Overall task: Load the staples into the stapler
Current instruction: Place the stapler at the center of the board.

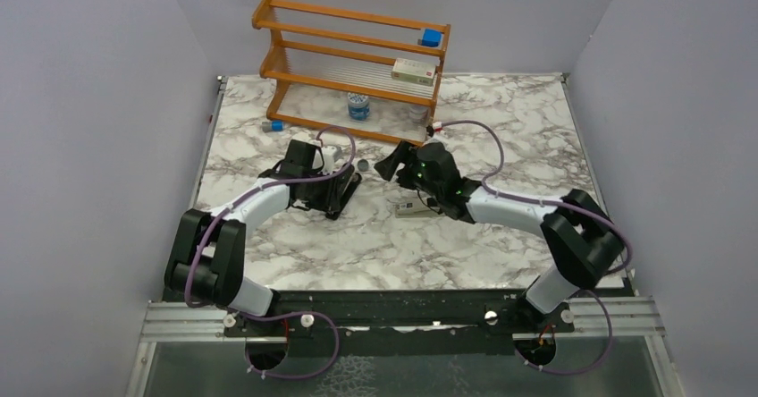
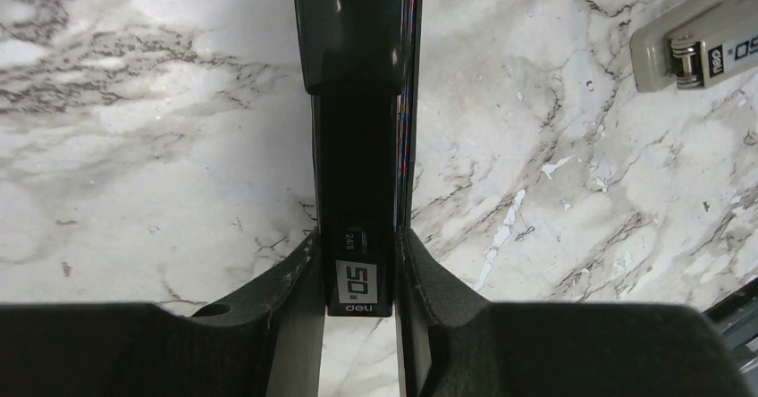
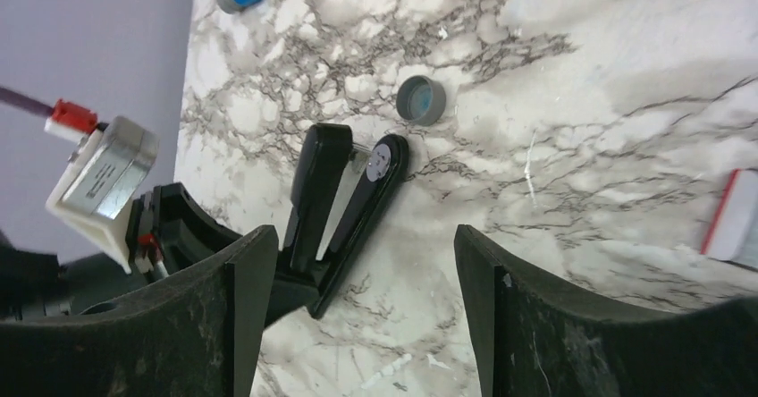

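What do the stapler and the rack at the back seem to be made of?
The stapler: probably black plastic with a glossy finish, since it shows sharp highlights. The rack: apparently wood, orange-brown and smooth; the grain is too small to tell.

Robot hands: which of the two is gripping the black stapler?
The left hand, clamped on both sides of the stapler; the right hand is wide open and holds nothing.
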`<state>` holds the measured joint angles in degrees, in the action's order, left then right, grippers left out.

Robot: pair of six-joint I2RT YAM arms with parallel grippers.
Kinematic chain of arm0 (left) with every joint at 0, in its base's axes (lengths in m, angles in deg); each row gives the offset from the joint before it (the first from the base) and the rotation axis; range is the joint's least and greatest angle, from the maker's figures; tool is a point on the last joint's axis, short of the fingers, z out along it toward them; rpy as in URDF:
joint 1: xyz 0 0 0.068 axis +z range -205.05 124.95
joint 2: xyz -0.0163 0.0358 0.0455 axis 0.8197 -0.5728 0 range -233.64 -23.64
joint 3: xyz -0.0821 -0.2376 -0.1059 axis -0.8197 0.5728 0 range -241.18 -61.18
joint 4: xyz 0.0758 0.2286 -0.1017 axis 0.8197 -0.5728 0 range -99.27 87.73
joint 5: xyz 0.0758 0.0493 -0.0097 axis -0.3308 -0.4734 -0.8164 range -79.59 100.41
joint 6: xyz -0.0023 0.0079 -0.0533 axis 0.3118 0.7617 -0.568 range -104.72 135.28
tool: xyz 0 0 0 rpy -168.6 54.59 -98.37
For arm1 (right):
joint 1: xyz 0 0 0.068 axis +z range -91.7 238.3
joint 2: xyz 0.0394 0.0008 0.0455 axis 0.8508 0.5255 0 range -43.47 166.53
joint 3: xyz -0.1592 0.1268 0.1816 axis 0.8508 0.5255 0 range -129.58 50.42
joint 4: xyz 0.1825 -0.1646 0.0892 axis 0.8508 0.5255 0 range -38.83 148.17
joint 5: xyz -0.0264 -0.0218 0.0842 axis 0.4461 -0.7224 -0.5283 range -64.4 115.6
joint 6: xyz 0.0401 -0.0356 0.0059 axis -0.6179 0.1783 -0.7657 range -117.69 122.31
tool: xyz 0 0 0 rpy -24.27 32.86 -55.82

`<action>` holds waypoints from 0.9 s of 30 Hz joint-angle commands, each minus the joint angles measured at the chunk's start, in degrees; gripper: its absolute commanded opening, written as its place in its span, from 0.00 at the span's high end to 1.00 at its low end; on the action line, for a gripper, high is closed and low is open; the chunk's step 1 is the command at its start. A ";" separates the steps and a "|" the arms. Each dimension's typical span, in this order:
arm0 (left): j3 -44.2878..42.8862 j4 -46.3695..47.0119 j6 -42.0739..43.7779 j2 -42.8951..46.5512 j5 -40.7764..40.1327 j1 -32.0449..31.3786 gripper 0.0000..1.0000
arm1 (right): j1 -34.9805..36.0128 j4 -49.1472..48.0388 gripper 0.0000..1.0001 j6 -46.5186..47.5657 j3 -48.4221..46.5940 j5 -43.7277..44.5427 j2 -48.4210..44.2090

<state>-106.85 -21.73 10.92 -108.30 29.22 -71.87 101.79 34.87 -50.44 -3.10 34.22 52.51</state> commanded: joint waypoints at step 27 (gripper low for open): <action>-1.49 11.40 24.82 7.39 -2.65 -8.94 0.21 | -0.07 -7.55 0.00 41.62 18.28 9.38 -35.24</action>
<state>-107.48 -16.42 37.10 -105.13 27.84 -80.68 101.74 27.29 -10.97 15.44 37.30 20.51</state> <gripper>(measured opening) 0.779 0.995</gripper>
